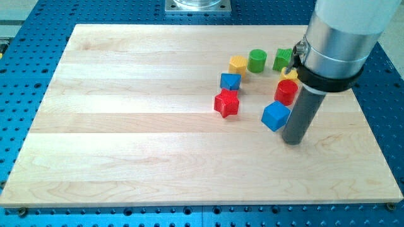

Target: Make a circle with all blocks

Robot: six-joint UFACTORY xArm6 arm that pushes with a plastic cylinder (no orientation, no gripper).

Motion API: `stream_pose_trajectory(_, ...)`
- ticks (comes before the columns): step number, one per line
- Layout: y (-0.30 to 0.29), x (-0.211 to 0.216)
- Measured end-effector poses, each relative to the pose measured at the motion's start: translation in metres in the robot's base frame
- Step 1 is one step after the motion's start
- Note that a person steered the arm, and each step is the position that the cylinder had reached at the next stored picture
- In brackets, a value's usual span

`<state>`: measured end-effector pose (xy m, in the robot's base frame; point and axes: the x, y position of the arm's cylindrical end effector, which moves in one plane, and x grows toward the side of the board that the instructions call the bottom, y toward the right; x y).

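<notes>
Several blocks form a loose ring on the board's right half. A red star [226,103] and a blue triangle block [230,81] are on the ring's left. A yellow hexagon [238,64], a green cylinder [257,60] and a green star [283,60] lie along the top. A yellow block [290,73], partly hidden by the arm, and a red cylinder [286,92] are on the right. A blue cube [275,116] is at the bottom. My tip [293,140] is just right of and below the blue cube.
The wooden board [126,126] rests on a blue perforated table [385,94]. A metal mount [198,5] sits past the board's top edge. The arm's wide grey body [338,38] covers the board's upper right corner.
</notes>
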<state>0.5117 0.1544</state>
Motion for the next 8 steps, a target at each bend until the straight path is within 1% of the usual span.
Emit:
stream_pose_trajectory(2, -0.010, -0.012)
stream_pose_trajectory(3, -0.035, -0.014)
stream_pose_trajectory(5, -0.052, -0.016)
stream_pose_trajectory(6, -0.111, -0.014)
stream_pose_trajectory(7, -0.140, -0.046)
stream_pose_trajectory(8, -0.144, -0.066)
